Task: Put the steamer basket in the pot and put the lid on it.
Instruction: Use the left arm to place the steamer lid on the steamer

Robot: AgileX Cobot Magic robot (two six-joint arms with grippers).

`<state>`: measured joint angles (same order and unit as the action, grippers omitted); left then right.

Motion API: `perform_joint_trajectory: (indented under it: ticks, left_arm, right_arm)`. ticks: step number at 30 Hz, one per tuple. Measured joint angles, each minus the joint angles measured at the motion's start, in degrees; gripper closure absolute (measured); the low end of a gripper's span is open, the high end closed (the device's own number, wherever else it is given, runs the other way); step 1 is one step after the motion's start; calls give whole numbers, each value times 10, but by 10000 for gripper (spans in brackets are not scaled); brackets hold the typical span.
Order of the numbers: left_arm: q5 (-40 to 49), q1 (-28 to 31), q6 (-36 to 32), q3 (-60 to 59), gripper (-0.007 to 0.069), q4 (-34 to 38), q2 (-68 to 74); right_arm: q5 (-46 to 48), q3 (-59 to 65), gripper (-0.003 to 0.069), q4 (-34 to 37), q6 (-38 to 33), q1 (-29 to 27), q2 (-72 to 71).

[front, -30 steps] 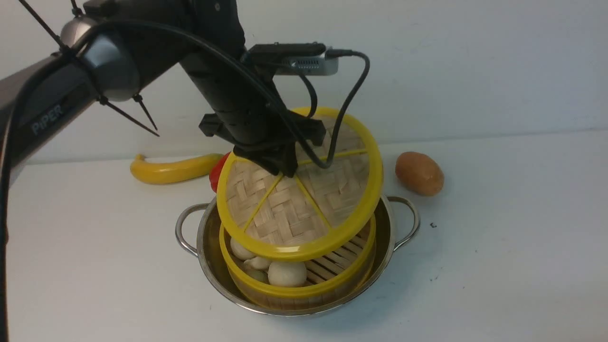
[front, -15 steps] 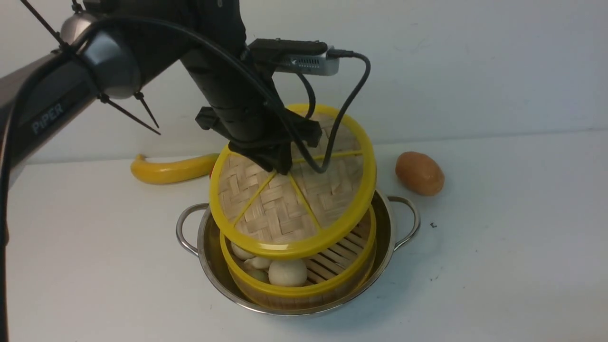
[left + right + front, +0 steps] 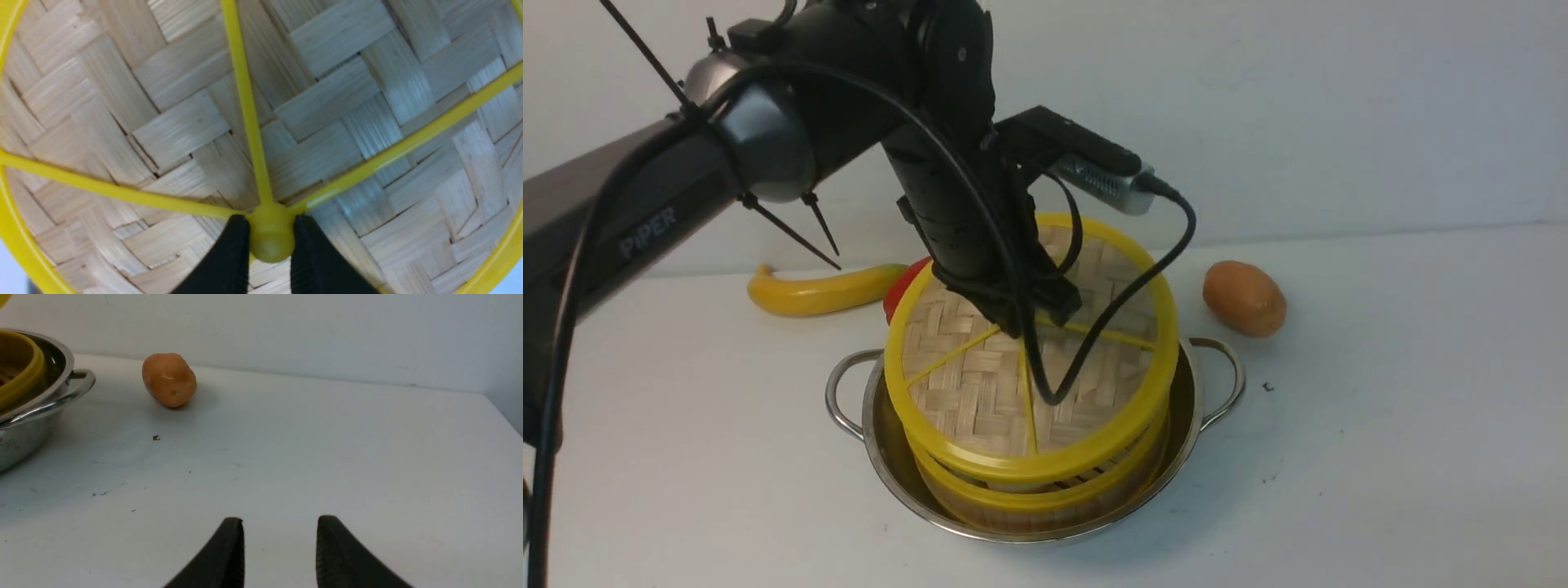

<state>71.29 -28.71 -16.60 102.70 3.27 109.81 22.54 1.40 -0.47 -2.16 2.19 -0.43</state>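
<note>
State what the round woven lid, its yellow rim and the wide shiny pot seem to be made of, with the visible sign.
Flat round woven lid: pale matte strips with visible grain, interlaced; likely bamboo or thin wood. Its thick yellow rim: smooth, evenly coloured, faintly glossy; probably plastic. Wide shiny pot: silvery, mirror-like reflections; likely stainless steel.

the pot (image 3: 886, 445) is polished steel, mirror-bright. the lid (image 3: 980, 392) is woven pale bamboo strip, matt and grainy, with a smooth, glossy yellow rim and spokes. the basket (image 3: 1045, 498) has the same yellow rim. the table (image 3: 1380, 449) is matt white, lightly scuffed. the potato (image 3: 1244, 298) looks smooth, faintly shiny.
</note>
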Motion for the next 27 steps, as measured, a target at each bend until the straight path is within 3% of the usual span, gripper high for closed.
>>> perform_joint_trajectory:
  ticks: [4, 27]
  left_arm:
    - [1, 0, -24, -9, 510, 21, 0]
    - [-2, 0, -26, -9, 510, -40, 47]
  right_arm:
    - [0, 0, 421, 0, 0, 0, 0]
    - [0, 0, 421, 0, 0, 0, 0]
